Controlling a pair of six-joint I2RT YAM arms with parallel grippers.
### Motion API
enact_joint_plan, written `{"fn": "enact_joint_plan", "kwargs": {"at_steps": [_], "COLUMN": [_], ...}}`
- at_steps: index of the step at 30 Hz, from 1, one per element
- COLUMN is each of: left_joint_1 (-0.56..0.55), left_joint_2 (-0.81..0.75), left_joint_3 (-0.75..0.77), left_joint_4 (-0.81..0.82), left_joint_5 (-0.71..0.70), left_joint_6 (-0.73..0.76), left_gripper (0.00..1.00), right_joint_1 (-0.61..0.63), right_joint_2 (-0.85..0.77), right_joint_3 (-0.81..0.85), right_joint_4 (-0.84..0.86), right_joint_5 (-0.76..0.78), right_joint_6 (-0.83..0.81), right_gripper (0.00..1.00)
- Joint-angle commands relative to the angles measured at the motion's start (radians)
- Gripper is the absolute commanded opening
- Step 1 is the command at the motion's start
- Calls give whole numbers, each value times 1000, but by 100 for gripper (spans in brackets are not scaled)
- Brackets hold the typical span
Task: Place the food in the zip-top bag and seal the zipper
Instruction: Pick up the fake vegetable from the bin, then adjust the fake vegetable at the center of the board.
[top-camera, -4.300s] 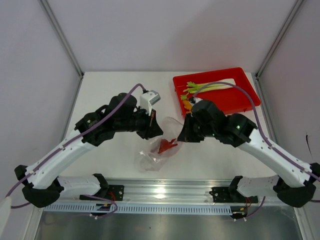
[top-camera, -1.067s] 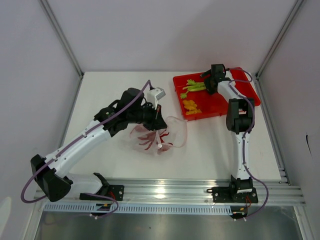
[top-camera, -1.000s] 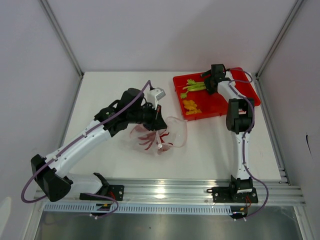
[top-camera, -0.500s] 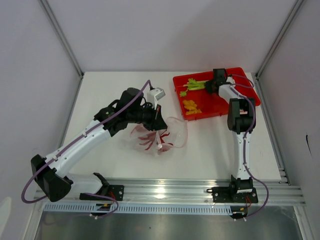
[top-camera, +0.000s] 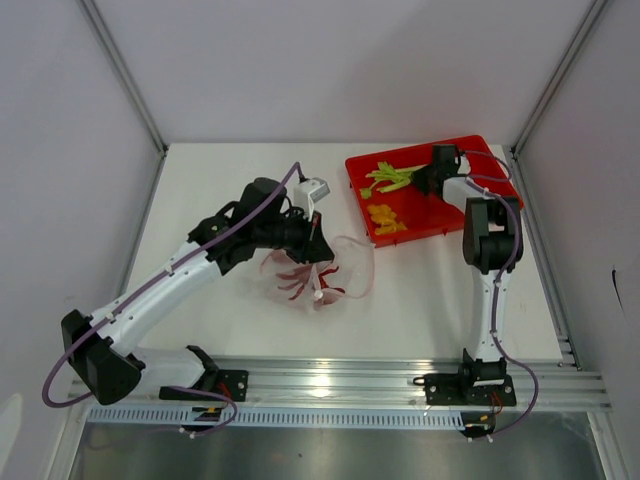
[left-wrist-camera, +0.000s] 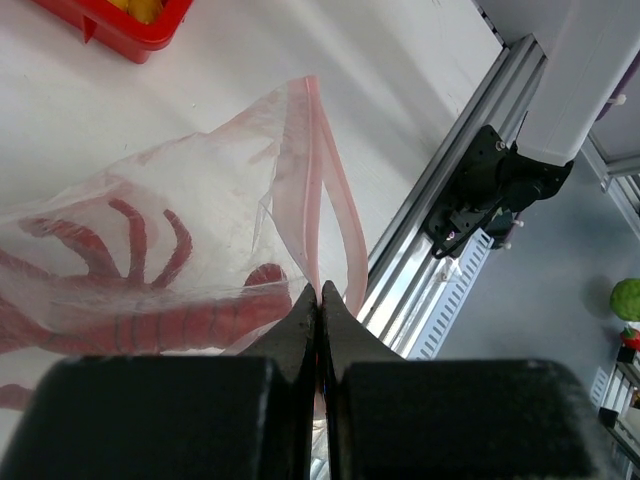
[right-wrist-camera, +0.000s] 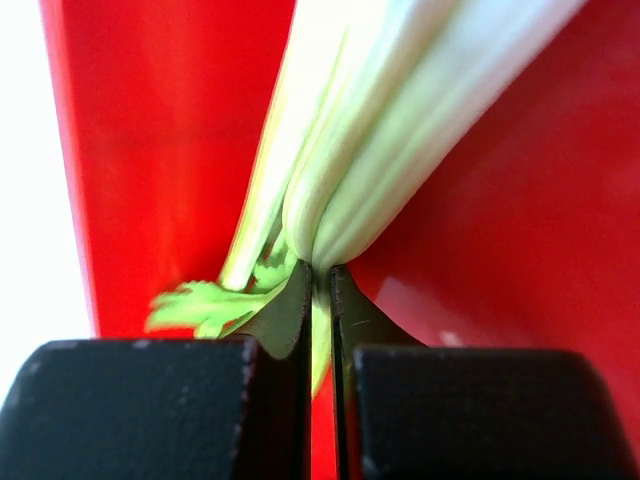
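From above, the left gripper holds the zip-top bag by its rim, with the dark red spiky piece inside, and the right gripper reaches into the red tray. In the left wrist view, the jaws are clamped on the zipper. In the right wrist view, the jaws pinch the green stalk, which lies in the tray.

On table: bag centre, spiky piece inside; tray far right, holding stalk behind, prob. clear of, yellow cluster.

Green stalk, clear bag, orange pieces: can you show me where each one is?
green stalk (top-camera: 395, 178), top external view, middle of the pale green stem.
clear bag (top-camera: 356, 262), top external view, bare plastic on its right side.
orange pieces (top-camera: 383, 217), top external view, centre of the cluster.
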Motion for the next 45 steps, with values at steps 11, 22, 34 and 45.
{"fn": "enact_joint_plan", "kwargs": {"at_steps": [11,22,34,45], "left_joint_1": [11,55,182,182], "left_joint_2": [-74,-104,-138,-196], "left_joint_3": [-34,12,63,-53], "left_joint_4": [52,-18,-110,-55], "left_joint_5": [4,-63,-20,-2], "left_joint_6": [-30,8,60,5], "left_gripper": [1,1,0,0], "right_joint_1": [-19,52,420,939], "right_joint_2": [-423,-768,-1235,-1301], "right_joint_3": [-157,-340,-653,-923], "right_joint_4": [-213,-468,-825,-783], "right_joint_5": [-115,-140,-86,26], "right_joint_6": [-460,-637,-597,-304], "right_gripper": [0,0,0,0]}}
